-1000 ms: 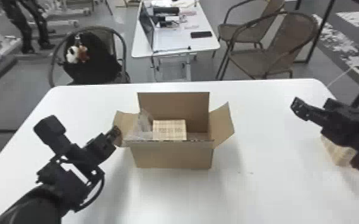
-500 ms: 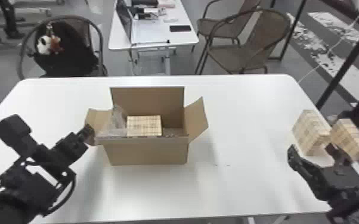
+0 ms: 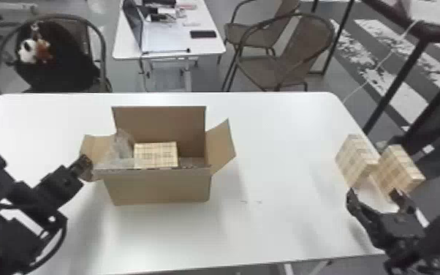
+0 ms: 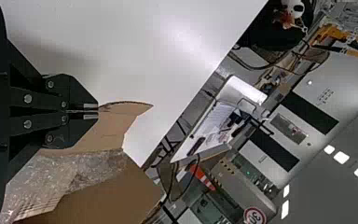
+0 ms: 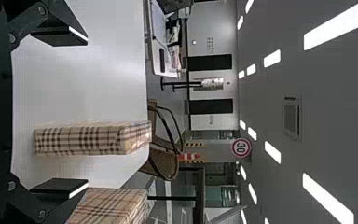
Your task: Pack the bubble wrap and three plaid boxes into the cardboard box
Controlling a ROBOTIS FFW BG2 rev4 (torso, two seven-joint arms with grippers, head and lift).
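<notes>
My left gripper [image 3: 86,164] holds the left flap [image 3: 97,150] of the cardboard box [image 3: 157,186]. In the left wrist view the left gripper [image 4: 95,111] is pinched shut on that flap [image 4: 112,128]. Inside the box, bubble wrap [image 3: 120,146] lies left of a plaid box [image 3: 155,154]. My right gripper [image 3: 374,194] stands open on the near side of two upright plaid boxes, one left [image 3: 356,159] and one right [image 3: 400,170]. Seen from the right wrist, one plaid box [image 5: 88,140] stands between the spread fingers of the right gripper [image 5: 86,113], nothing gripped; another [image 5: 116,205] is beyond one finger.
The white table [image 3: 285,146] has bare surface between the cardboard box and the plaid boxes, which stand by its right edge. The box's right flap [image 3: 221,146] spreads outward and its back flap [image 3: 160,124] stands up. Chairs [image 3: 285,55] are behind the table.
The head view has turned to the right, bringing both right-hand plaid boxes into sight. My right gripper has come down to their near side. The left gripper stays at the flap.
</notes>
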